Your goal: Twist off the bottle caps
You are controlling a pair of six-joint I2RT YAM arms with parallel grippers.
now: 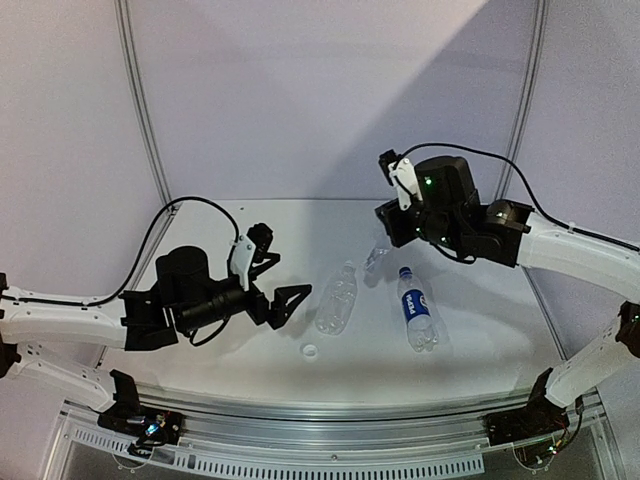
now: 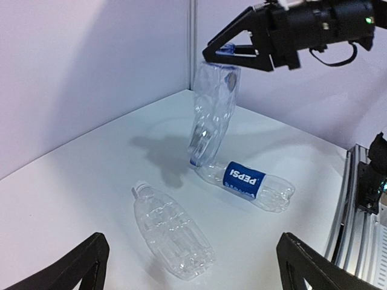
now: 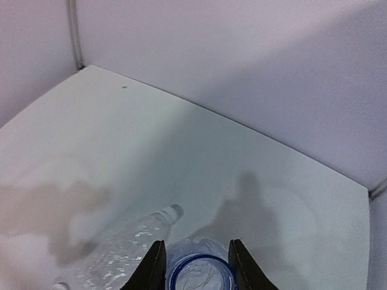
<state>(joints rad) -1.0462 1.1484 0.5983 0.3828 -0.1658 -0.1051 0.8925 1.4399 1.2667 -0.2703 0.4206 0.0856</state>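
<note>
Across the white tabletop (image 1: pixel 200 360), whose far corners are rounded, pale lavender wall panels (image 1: pixel 300 90) close off 9, 12 and 3 o'clock, with grey metal posts (image 1: pixel 140 100) rising at the far corners. An aluminium rail (image 1: pixel 330 415) runs along the 6 o'clock edge.

Near the centre lies a plain clear plastic bottle (image 1: pixel 337 298) on its side, neck toward 12 o'clock. Just beside it at 3 o'clock lies a clear plastic bottle with a blue label (image 1: pixel 417 308), its blue screw cap (image 1: pixel 405 271) on and pointing to 12 o'clock. A small white round cap (image 1: pixel 310 351) sits loose on the surface at 6 o'clock of the plain bottle.

The right gripper (image 1: pixel 383 243) is pinched narrowly on the top end of a dented clear plastic bottle (image 2: pixel 211 109), where a blue ring (image 3: pixel 201 272) shows between the fingers. This bottle hangs tilted, its lower end near the blue cap; contact with the surface cannot be told.

The left gripper (image 1: pixel 285 272) hangs at 9 o'clock of the plain bottle, jaws spread wide and holding nothing. Bare surface stretches from it to the 9 and 12 o'clock walls.
</note>
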